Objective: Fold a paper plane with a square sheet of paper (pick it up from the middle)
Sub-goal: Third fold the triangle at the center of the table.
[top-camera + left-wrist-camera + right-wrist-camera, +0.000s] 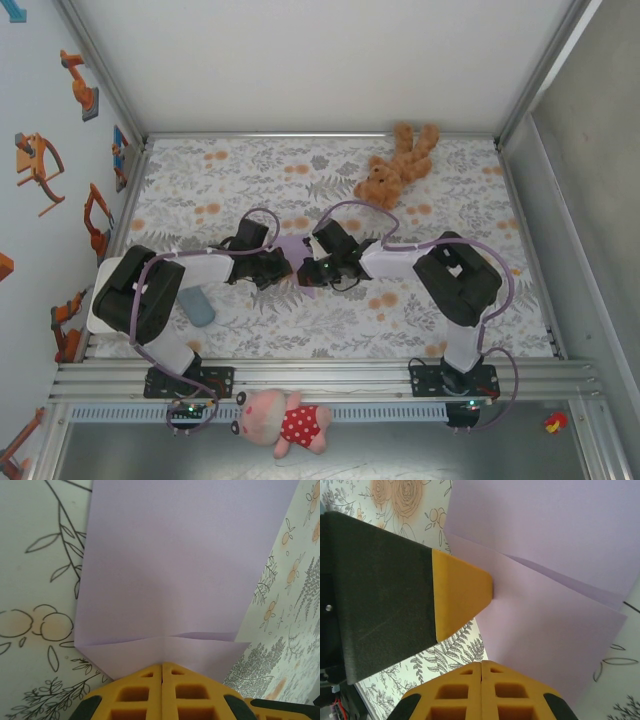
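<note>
The square sheet of paper point(293, 250), pale lilac, lies at the table's middle between both arms. In the left wrist view the square sheet of paper point(175, 570) has its near edge folded into a raised flap creased at the centre. My left gripper point(162, 666) is shut, its tips pinching that flap at the crease. The left gripper's yellow fingertip point(462, 592) also shows touching the flap's edge in the right wrist view. My right gripper point(481, 664) is shut with its tips against the near edge of the sheet point(555, 580). I cannot tell whether paper lies between them. In the top view the left gripper point(288, 268) and right gripper point(306, 272) nearly meet.
A brown teddy bear point(397, 165) lies at the back right. A small grey-blue pad point(197, 305) sits beside the left arm. A pink pig toy point(283, 420) rests on the ledge in front of the rail. Metal frame rails point(320, 134) border the floral cloth.
</note>
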Controlling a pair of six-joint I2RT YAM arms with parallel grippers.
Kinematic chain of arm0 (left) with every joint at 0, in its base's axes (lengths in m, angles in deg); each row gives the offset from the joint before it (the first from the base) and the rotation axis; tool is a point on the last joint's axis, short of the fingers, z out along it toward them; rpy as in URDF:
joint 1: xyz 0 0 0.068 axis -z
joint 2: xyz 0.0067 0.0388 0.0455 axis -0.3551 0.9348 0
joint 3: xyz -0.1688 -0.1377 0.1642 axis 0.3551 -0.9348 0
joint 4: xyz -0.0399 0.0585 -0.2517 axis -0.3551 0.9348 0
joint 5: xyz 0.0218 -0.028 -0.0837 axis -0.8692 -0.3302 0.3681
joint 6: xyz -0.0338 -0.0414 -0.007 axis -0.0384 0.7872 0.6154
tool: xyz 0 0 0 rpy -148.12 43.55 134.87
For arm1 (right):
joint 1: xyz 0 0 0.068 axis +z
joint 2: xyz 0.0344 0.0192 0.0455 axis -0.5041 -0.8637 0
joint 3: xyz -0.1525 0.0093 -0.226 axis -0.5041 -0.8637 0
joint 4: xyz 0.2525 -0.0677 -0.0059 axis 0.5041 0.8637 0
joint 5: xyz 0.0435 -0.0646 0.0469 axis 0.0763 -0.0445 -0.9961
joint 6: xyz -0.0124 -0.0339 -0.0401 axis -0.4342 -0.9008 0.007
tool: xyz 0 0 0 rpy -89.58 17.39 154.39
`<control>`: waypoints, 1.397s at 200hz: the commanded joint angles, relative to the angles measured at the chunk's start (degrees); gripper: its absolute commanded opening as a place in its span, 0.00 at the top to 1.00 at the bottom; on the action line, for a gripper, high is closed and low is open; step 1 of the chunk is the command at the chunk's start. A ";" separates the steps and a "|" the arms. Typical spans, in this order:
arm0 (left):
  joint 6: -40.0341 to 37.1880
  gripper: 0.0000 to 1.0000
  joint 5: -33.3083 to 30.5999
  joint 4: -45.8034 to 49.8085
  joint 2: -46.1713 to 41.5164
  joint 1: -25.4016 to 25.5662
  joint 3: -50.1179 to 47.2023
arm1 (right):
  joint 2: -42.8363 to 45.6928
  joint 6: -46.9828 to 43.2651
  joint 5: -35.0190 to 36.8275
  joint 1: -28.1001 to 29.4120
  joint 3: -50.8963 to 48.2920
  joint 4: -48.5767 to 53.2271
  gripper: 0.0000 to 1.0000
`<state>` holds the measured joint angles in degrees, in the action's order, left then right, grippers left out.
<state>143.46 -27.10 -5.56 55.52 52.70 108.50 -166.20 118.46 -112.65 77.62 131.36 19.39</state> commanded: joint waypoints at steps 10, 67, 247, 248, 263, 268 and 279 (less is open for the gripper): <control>-0.32 1.00 -2.93 8.42 3.03 0.34 -1.05 | -2.02 0.86 -1.86 -0.21 0.21 -1.67 1.00; -0.40 1.00 -3.18 10.23 3.67 0.35 -0.24 | -3.55 -0.06 -2.06 -0.11 0.91 -0.45 1.00; 0.48 0.97 -0.22 8.38 3.76 0.45 3.62 | 19.95 -1.25 10.72 -0.07 -14.47 5.54 1.00; 0.50 0.97 -0.16 8.27 3.67 0.45 3.75 | 20.21 -1.16 11.05 -0.11 -14.47 5.36 1.00; 0.68 0.92 0.72 6.61 1.04 0.42 4.97 | 23.29 0.67 14.36 -0.07 -14.54 1.90 1.00; 0.71 0.90 0.84 6.18 0.07 0.42 5.42 | 23.97 1.20 15.14 -0.07 -14.44 0.82 1.00; 0.86 0.83 0.83 5.44 -2.06 0.41 6.35 | 24.35 2.85 17.42 -0.07 -13.07 0.93 0.98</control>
<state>143.72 -25.13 -1.32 57.38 52.86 112.48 -144.45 117.72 -102.86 77.58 116.54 23.22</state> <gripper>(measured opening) 0.124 0.048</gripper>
